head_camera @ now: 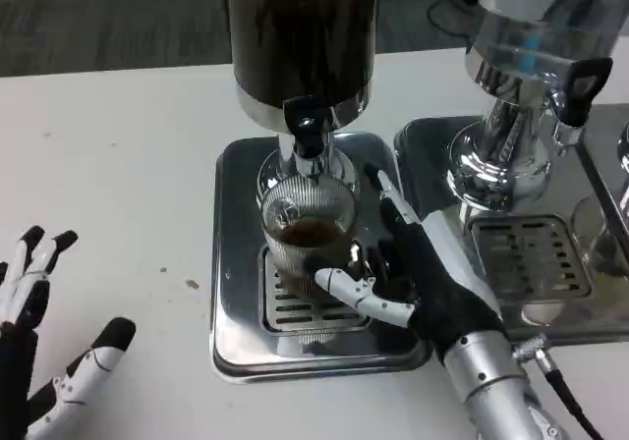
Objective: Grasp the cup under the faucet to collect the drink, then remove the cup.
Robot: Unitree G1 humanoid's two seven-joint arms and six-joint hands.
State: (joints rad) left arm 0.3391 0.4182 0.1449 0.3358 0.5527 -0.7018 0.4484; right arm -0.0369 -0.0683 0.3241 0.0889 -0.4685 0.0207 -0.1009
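Observation:
A ribbed clear glass cup with dark drink in its bottom stands on the drip grate directly under the black faucet of the dark-filled dispenser. My right hand is open at the right of the cup, thumb at its front and fingers spread to its right. My left hand hovers over the table at the lower left, fingers spread and holding nothing.
The dispenser stands on a shiny steel tray. A second dispenser with a clear tank and its own tray and grate stands close on the right. Bare white table stretches to the left.

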